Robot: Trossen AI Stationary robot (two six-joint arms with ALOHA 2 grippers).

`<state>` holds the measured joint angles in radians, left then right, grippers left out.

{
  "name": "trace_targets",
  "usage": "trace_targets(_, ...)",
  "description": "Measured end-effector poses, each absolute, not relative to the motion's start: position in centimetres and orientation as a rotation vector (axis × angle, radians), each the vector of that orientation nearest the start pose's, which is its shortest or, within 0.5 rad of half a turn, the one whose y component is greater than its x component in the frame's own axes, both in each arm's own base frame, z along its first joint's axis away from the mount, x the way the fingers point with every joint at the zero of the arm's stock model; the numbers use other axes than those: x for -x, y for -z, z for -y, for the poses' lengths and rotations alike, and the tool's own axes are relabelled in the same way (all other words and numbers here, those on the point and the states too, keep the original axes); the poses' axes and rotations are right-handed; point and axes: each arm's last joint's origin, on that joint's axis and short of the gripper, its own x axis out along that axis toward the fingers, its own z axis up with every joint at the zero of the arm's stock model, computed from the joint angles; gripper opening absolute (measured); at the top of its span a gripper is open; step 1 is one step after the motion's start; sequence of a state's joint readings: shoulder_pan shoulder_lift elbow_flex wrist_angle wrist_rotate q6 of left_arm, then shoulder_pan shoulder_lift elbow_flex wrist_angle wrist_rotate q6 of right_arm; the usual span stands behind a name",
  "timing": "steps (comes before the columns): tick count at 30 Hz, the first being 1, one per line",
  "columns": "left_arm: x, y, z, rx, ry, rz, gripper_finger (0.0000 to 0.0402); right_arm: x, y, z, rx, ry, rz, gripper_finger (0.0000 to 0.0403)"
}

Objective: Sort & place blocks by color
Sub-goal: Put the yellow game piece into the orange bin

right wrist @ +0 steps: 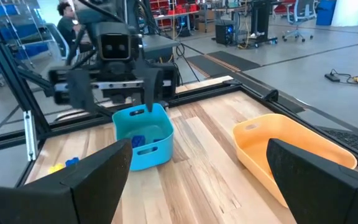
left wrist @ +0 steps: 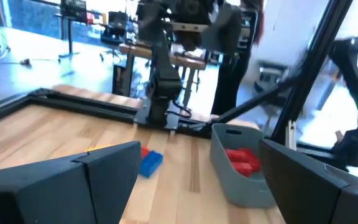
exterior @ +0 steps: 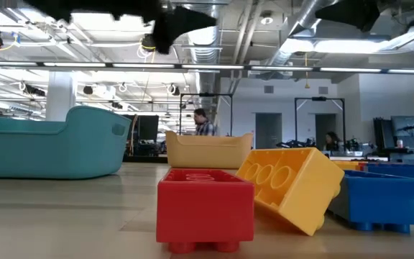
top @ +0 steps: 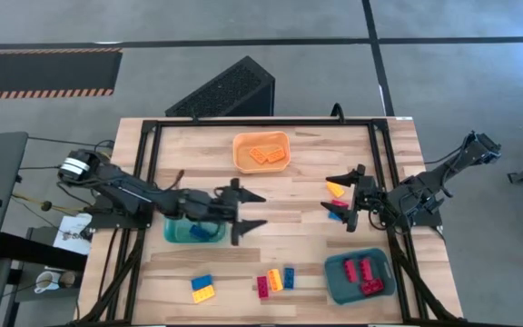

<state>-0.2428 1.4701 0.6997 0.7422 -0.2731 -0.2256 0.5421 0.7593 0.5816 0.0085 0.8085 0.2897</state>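
Three bins on the table [top: 280, 250]: orange bin [top: 261, 151] near the far edge, holding orange-looking blocks, two at best count, colour hard to tell against the bin; teal bin [top: 192, 230] toward the left edge, holding at least one blue block [right wrist: 138, 142], partly covered from above by the left arm; grey-green bin [top: 360, 277] at the near right corner, holding red blocks [top: 363, 273], two or three, outlines merged. Loose blocks along the near edge: a blue and yellow pair [top: 202, 288] toward the near left, then a cluster [top: 276, 281] of one red, one yellow, one blue near the middle. A yellow block [top: 336, 189] and a red and blue pair [top: 337, 214] lying mid-table toward the right edge, right at the right gripper [top: 341, 196], none grasped; exact count there unclear, partly hidden by the fingers. Left gripper [top: 251, 209] just beside the teal bin, jaws spread, nothing between them. Right gripper jaws likewise spread wide and empty. In the low view only three blocks readable up close, red, yellow and blue; both arms cut off at the top edge. A person visible far back in the room, detail too small to judge.
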Motion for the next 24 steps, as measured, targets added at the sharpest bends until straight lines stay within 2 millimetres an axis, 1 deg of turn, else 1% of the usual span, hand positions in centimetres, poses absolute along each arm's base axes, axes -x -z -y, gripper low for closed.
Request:
trace_targets(3,-28.5,-23.1,6.2,0.256,-0.032,0.023,0.0309,-15.4,-28.7,-6.8,-0.184,0.283,-0.089,0.0395)
trace_targets(5,-27.9,-22.9,6.1,0.264,-0.032,0.026,0.0309,-15.4,-28.7,-6.8,-0.189,0.282,-0.083,0.0395)
trace_targets(19,-27.8,-23.1,6.1,0.273,-0.025,0.026,0.0309,-15.4,-28.9,-6.8,-0.200,0.280,-0.071,0.0395)
trace_targets(24,-27.7,-23.2,6.0,0.280,-0.032,0.031,0.0309,-15.4,-28.8,-6.8,-0.246,0.282,-0.067,0.0395)
